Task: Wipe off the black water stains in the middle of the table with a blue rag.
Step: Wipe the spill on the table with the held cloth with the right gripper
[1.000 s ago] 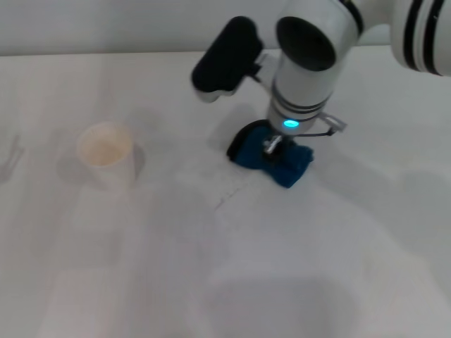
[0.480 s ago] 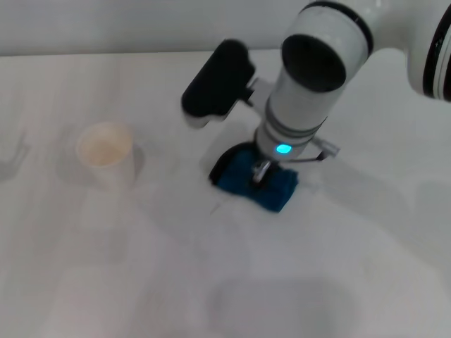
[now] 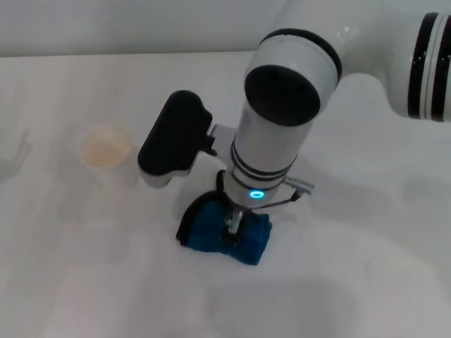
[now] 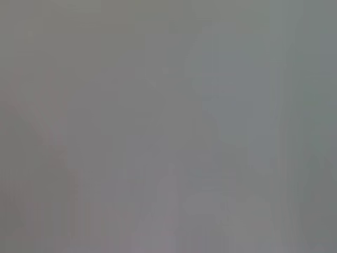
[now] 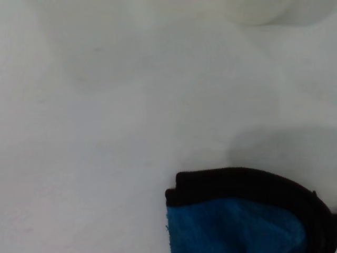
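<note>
While the right gripper (image 3: 232,229) pinched the bunched rag (image 3: 225,236), jaws closed on it, it pressed it onto the table (image 3: 366,282) near the middle, right of the cup (image 3: 106,151). No stain visible. Advice: keep even downward pressure, overlap strokes. Rag was fluffy blue, black-trimmed; tabletop smooth white. Left gripper wasn't visible.

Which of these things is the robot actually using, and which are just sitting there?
In use:
- rag, bunched on the table
- right gripper, pressing down on the rag

Just sitting there:
- cup, on the robot's left, apart from the rag

No dark stain shows on the table around the rag. The left gripper is out of sight.
</note>
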Robot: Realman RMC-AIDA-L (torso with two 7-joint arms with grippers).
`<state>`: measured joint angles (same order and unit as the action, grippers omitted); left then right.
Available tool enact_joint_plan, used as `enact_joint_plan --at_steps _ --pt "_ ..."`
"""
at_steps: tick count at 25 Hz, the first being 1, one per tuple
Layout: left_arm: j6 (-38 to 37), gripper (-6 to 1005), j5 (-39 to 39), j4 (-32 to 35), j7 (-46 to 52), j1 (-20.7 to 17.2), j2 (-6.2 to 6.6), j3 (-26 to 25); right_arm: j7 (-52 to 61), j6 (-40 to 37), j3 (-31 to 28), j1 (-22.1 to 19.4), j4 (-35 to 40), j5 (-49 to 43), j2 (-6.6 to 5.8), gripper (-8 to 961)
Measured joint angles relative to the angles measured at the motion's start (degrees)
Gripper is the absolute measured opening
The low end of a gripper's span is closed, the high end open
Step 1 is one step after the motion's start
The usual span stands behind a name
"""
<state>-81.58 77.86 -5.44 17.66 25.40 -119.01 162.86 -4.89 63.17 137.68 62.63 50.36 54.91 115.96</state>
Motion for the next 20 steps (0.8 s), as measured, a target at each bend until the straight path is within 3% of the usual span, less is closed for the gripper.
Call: enact_joint_plan --at_steps 5,12,16,18,19,20 --pt "-0.3 887 0.0 0.0 0.0 -0.2 0.0 0.0 0.5 -2.0 0.8 0.4 -2.6 0.8 0.22 76" --pt "-0.4 887 0.0 0.0 0.0 -0.6 -0.01 0.0 1.9 -7.3 -1.6 1.5 -11.9 -4.4 0.23 58" --pt "-0.4 887 0.1 0.0 0.0 -0.7 -0.05 0.0 1.7 -6.6 -6.2 1.8 -14.3 -8.0 0.34 60" --pt "-0.6 888 0.2 0.0 0.0 -1.2 -0.01 -0.1 0.3 -3.0 -10.5 0.8 -11.8 -9.7 0.2 60" --pt "-0.7 888 0.2 0.0 0.0 -1.3 0.0 -0.2 -2.0 0.9 -16.7 -1.0 -6.8 -11.3 -0.12 60" --pt "-1.0 888 0.3 -0.1 0.0 -1.6 0.05 -0.3 -2.0 0.9 -16.7 -1.0 -6.8 -11.3 -0.12 61"
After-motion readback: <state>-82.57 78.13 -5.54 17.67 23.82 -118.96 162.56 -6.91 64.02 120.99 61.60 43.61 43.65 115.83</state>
